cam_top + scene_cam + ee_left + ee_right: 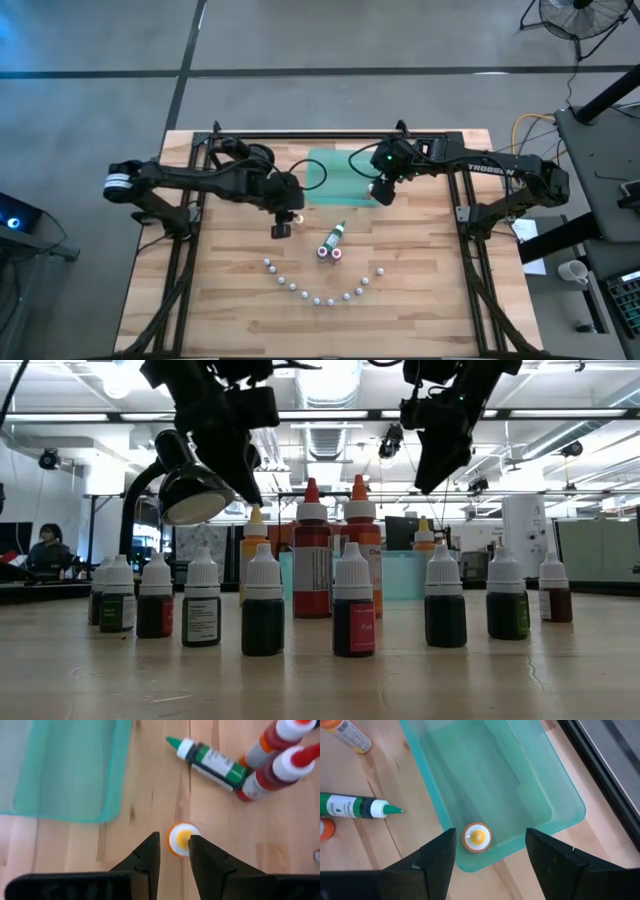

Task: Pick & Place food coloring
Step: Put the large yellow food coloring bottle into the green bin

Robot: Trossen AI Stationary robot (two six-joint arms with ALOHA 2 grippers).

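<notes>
**Two grippers, two yellow-tipped bottles**

Small white-capped bottles [262, 600] stand in a row closest to the low camera, dark liquid in most of them; from above the same row reads as a curved line of pale dots across the wooden table [230, 300]. Behind them, the low view shows two tall red bottles [312, 555] standing upright, which the overhead view shows only as two red tops beside a green bottle [335, 234] lying on its side.

The left wrist view shows that the left gripper [174, 847] hangs tilted over an upright yellow-tipped bottle [182, 838] on the bare wood, its fingers narrowly parted on either side of the cap; whether they touch it I cannot tell. The left arm reaches in from the table's left edge.

The right wrist view shows a second yellow-tipped bottle [477, 837] standing inside the green tray [540, 785], near one end wall. The right gripper [491, 845] hangs above it, fingers spread wide and holding nothing.
</notes>
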